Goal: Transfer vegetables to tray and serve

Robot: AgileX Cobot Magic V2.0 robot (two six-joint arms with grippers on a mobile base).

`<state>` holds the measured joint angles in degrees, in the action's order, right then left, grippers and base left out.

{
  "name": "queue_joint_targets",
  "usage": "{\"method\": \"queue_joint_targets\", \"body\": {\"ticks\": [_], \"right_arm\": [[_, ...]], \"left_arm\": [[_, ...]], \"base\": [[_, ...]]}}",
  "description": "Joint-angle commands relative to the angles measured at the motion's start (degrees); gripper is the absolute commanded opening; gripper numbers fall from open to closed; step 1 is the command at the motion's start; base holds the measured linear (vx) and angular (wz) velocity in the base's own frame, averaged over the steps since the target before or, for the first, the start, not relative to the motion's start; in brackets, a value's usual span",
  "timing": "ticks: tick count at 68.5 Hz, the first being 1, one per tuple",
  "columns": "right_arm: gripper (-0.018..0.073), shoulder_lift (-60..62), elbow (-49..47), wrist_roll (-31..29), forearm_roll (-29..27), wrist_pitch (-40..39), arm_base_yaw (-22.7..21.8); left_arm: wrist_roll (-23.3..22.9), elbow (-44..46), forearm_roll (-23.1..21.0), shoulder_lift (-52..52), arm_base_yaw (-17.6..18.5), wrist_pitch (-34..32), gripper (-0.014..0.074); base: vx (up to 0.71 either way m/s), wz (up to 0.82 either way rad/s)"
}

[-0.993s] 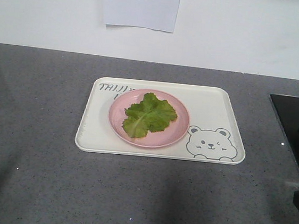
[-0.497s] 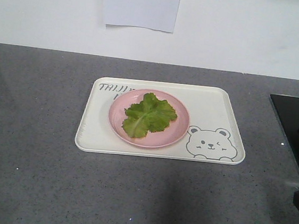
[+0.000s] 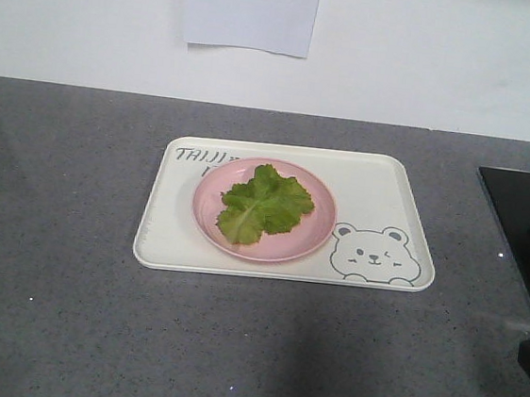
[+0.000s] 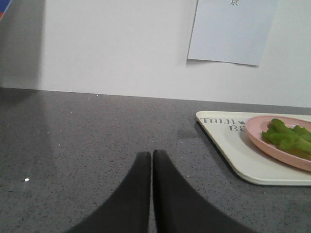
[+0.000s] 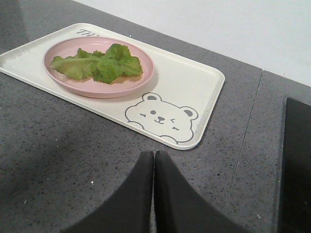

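Observation:
Crinkly green vegetables (image 3: pixel 264 204) lie on a round pink plate (image 3: pixel 313 237), which stands on the cream tray (image 3: pixel 380 187) with the bear face. The right wrist view shows the same vegetables (image 5: pixel 99 65), plate (image 5: pixel 97 87) and tray (image 5: pixel 194 82) ahead to the left. My right gripper (image 5: pixel 154 154) is shut and empty, over the grey counter just short of the tray's near corner. My left gripper (image 4: pixel 151 153) is shut and empty too, over bare counter left of the tray (image 4: pixel 233 155); the vegetables (image 4: pixel 289 138) show at that view's right edge. Only the right gripper appears in the front view.
A black cooktop (image 3: pixel 527 235) lies flush in the counter at the right, also seen as a cooktop (image 5: pixel 296 170) in the right wrist view. A white wall with a taped paper sheet (image 3: pixel 250 9) closes off the back of the grey counter (image 3: pixel 58 186).
Tray, plate and vegetables stay put. Only faint shadows on the near counter have shifted slightly.

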<state>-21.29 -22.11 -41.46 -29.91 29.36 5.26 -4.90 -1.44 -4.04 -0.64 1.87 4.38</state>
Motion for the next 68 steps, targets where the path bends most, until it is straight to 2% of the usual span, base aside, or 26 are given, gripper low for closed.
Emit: {"method": "queue_joint_targets", "body": {"ticks": [1,68], "right_arm": [[-0.0005,-0.3,-1.5,-0.3,-0.8,-2.8,-0.1],[-0.0005,-0.3,-1.5,-0.4,-0.8,-2.8,-0.1]], "left_arm": [[-7.0,-1.6,4.0,-0.8,-0.2,-3.7,-0.0006],[-6.9,-1.6,4.0,-0.8,-0.2,-3.5,-0.0006]], "base": [[0.0,0.0],[0.0,0.0]]}}
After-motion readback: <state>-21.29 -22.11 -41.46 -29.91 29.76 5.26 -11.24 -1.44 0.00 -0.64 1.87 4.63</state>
